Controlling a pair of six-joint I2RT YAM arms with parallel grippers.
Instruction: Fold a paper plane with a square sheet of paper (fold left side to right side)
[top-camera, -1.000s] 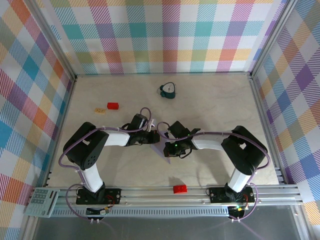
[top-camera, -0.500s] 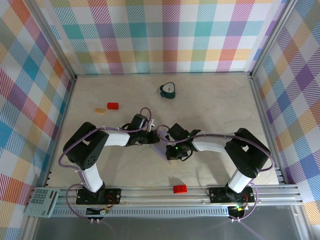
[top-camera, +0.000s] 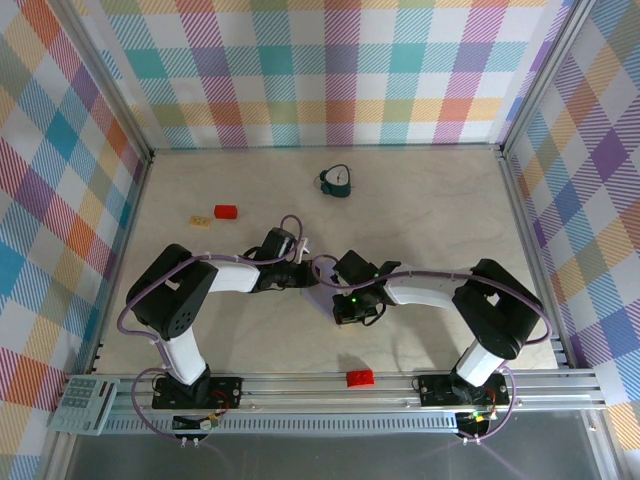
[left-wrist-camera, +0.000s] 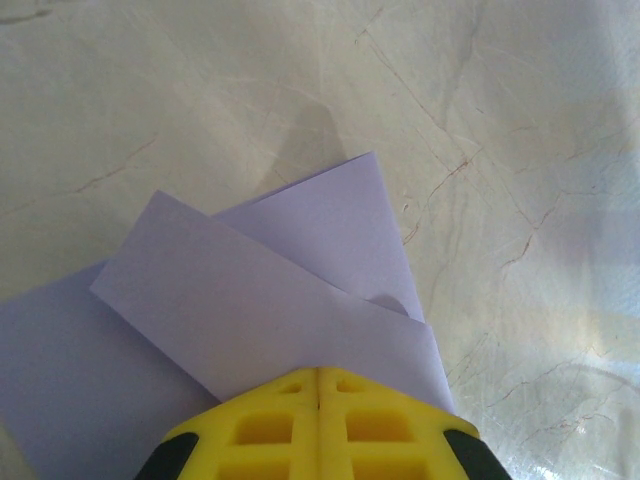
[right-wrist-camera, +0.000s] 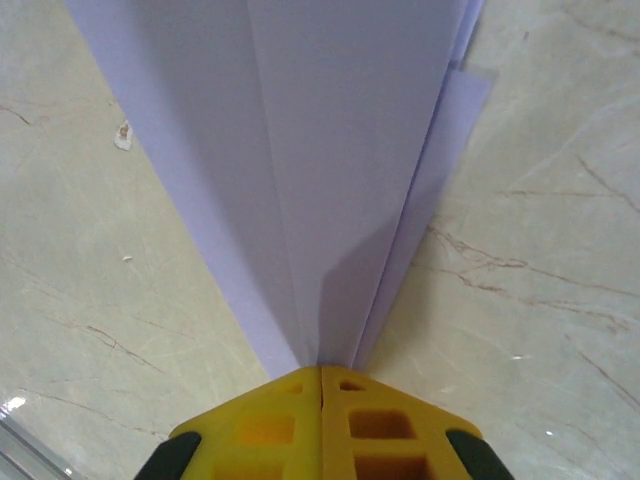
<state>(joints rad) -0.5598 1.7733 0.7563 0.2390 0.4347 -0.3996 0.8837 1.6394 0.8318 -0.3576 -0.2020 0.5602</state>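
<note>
The paper plane is a pale lavender folded wedge lying on the table between my two grippers. In the left wrist view its wide end shows overlapping flaps, and my left gripper is shut with its yellow tips resting on the top flap. In the right wrist view the wedge narrows with crease lines down to a point that meets the shut tips of my right gripper. From above, the left gripper is at the paper's far end and the right gripper at its near point.
A dark teal clock-like object stands at the back middle. A red block and a tan piece lie at the back left. Another red block sits on the front rail, and a grey keypad lies at the front left corner.
My right gripper has slid toward the near end of the wedge and now covers its point, which showed a second ago. The left arm has stayed put.
</note>
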